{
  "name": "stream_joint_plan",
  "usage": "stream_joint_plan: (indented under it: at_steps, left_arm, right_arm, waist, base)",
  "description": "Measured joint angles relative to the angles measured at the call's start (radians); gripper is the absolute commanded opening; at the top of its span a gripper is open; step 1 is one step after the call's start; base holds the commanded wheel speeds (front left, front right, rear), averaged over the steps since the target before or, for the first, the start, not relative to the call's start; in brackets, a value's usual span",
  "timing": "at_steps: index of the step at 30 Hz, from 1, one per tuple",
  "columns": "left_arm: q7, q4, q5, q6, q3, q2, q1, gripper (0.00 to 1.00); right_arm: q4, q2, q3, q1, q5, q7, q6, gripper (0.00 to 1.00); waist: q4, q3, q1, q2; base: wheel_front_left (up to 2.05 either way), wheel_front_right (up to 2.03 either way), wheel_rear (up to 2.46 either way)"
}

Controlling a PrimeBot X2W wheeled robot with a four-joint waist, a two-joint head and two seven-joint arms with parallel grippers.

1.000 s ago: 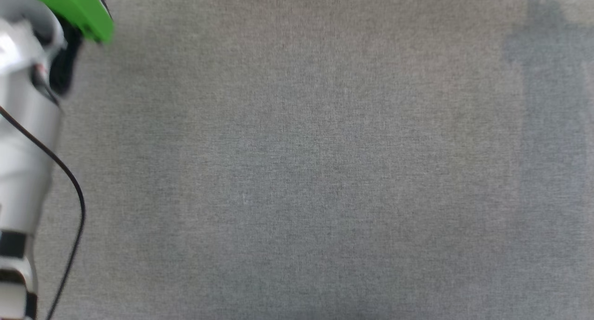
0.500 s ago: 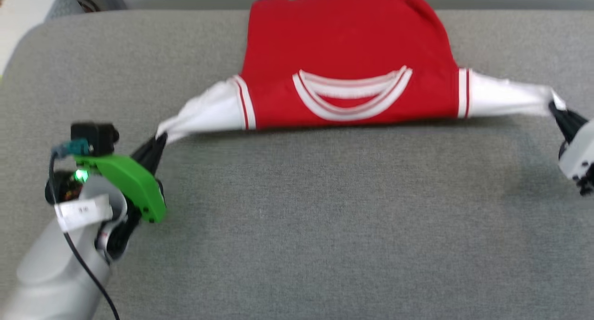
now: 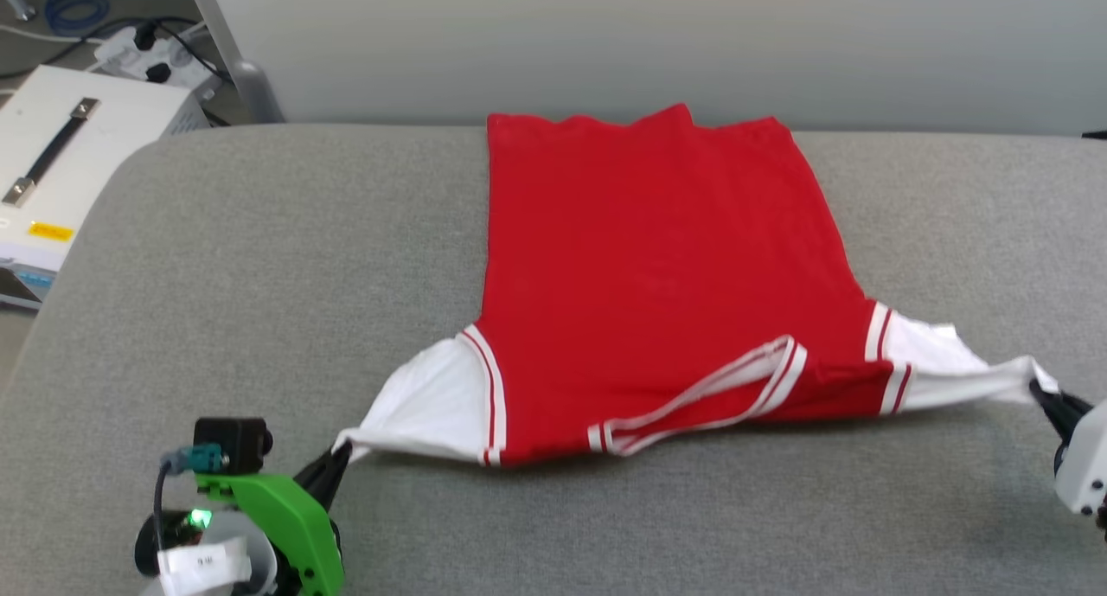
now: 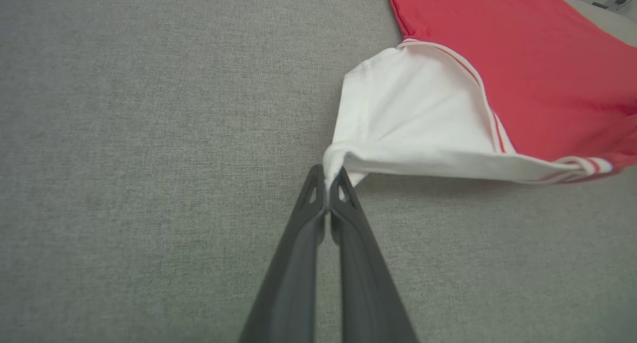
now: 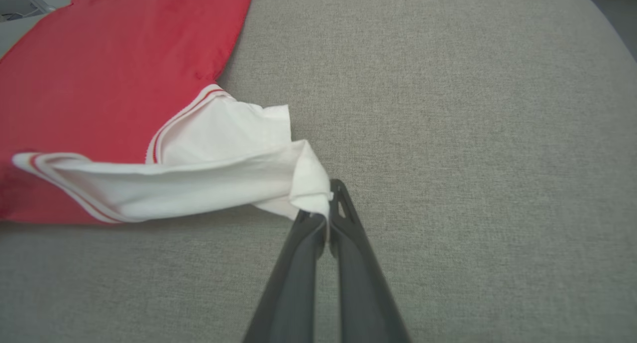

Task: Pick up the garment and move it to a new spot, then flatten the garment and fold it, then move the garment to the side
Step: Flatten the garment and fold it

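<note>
Both sleeve tips of the garment [image 3: 649,267] are pinched, by left hand [image 4: 327,179] and right hand [image 5: 326,211], over grey padding [image 3: 259,267].

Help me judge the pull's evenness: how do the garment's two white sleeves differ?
The left sleeve fans into a broad, smooth triangle; the right sleeve is drawn into a narrow, crumpled strip. The left sleeve's tip lies nearer the robot than the right sleeve's. Shared: white, red-striped trim, tips pinched by the shut left gripper and right gripper.
</note>
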Motion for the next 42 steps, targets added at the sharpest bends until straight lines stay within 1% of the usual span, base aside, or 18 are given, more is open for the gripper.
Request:
stream_joint_plan:
  at_steps: [6,10,16,21,22,23,27,29,31,34,38,40,42]
  left_arm:
    - [0.007,-0.052,-0.015,0.026,-0.013,0.01,0.096,0.0]
    - [0.007,-0.095,-0.033,0.043,-0.014,0.028,0.153,0.0]
    - [0.009,-0.154,-0.038,0.068,-0.016,0.051,0.22,0.0]
    - [0.02,-0.193,-0.039,0.078,-0.019,0.053,0.225,0.0]
    - [0.026,-0.202,-0.04,0.078,-0.02,0.053,0.225,0.0]
    - [0.035,-0.207,-0.045,0.078,-0.02,0.052,0.224,0.0]
    - [0.062,-0.24,-0.048,0.078,-0.03,0.049,0.217,0.0]
    - [0.085,-0.276,-0.043,0.079,-0.047,0.049,0.206,0.0]
    - [0.11,-0.32,-0.042,0.09,-0.055,0.05,0.198,0.0]
    - [0.141,-0.402,-0.038,0.118,-0.054,0.058,0.192,0.0]
    - [0.184,-0.534,-0.026,0.154,-0.056,0.084,0.178,0.0]
    - [0.204,-0.602,-0.001,0.169,-0.059,0.106,0.161,0.0]
    - [0.225,-0.657,0.02,0.177,-0.062,0.119,0.143,0.0]
  right_arm:
    - [-0.053,-0.012,-0.019,0.124,-0.004,0.016,0.0,0.0]
    - [-0.109,-0.023,-0.038,0.214,-0.014,0.036,0.0,0.0]
    - [-0.179,-0.014,-0.125,0.351,-0.015,0.062,0.0,0.0]
    - [-0.225,0.008,-0.18,0.386,-0.042,0.104,0.0,0.0]
    - [-0.234,0.015,-0.195,0.386,-0.042,0.126,0.0,0.43]
    - [-0.238,0.025,-0.216,0.386,-0.04,0.156,0.0,1.0]
    - [-0.303,0.04,-0.266,0.389,-0.043,0.244,0.0,1.0]
    - [-0.362,0.045,-0.305,0.387,-0.043,0.302,0.0,1.0]
    - [-0.418,0.054,-0.346,0.372,-0.043,0.363,0.0,1.0]
    - [-0.499,0.065,-0.407,0.318,-0.063,0.471,0.0,1.0]
    - [-0.581,0.116,-0.474,0.183,-0.08,0.649,0.0,1.0]
    - [-0.602,0.146,-0.498,0.088,-0.09,0.732,0.0,1.0]
    - [-0.601,0.154,-0.509,-0.011,-0.124,0.806,0.0,1.0]
  waist:
    - [0.005,-0.059,0.0,0.0]
    - [0.008,-0.083,0.0,0.0]
    - [0.013,-0.089,0.0,0.0]
    - [0.011,-0.084,0.0,0.0]
    - [0.011,-0.082,0.0,0.0]
    - [0.011,-0.079,0.0,0.0]
    - [0.013,-0.066,0.0,0.0]
    - [0.016,-0.054,0.0,0.0]
    - [0.02,-0.04,0.0,0.0]
    - [0.027,-0.011,0.0,0.0]
    - [0.041,0.042,0.0,0.0]
    - [0.051,0.077,0.0,0.0]
    - [0.062,0.112,0.0001,0.0]
  base:
    - [0.0,0.0,0.0]
    - [0.0,0.0,0.0]
    - [0.0,0.0,0.0]
    - [0.0,0.0,0.0]
    - [0.0,0.0,0.0]
    - [0.0,0.0,0.0]
    - [0.0,0.0,0.0]
    - [0.0,0.0,0.0]
    - [0.0,0.0,0.0]
    - [0.0,0.0,0.0]
    - [0.0,0.0,0.0]
    - [0.0,0.0,0.0]
    - [0.0,0.0,0.0]
